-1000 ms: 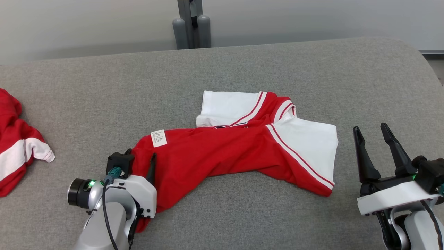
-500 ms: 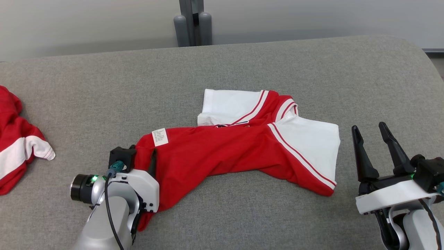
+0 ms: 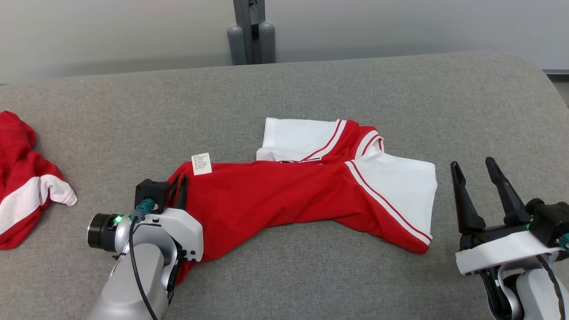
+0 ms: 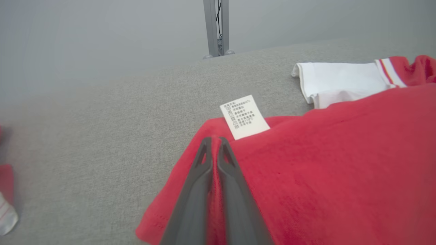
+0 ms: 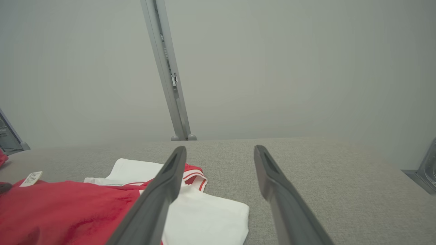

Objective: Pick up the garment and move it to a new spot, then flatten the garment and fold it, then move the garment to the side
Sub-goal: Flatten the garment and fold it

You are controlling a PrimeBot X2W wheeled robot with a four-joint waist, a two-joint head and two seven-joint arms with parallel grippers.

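Head view: a soft grey desk (image 3: 311,89) is sitting by a pale wall (image 3: 111,31). A second cloth (image 3: 22,178), red and white, is getting cut off at the left. The red and white garment (image 3: 275,200) is lying mid-desk. The left tool (image 3: 180,180) is pinching its red end, and the arm (image 3: 133,275) is hiding that corner. The right tool (image 3: 471,162) is standing wide near the white sleeve (image 3: 400,186).

Left wrist view: the garment is caught between the shut fingers (image 4: 194,190).

Right wrist view: the garment is lying low and left.
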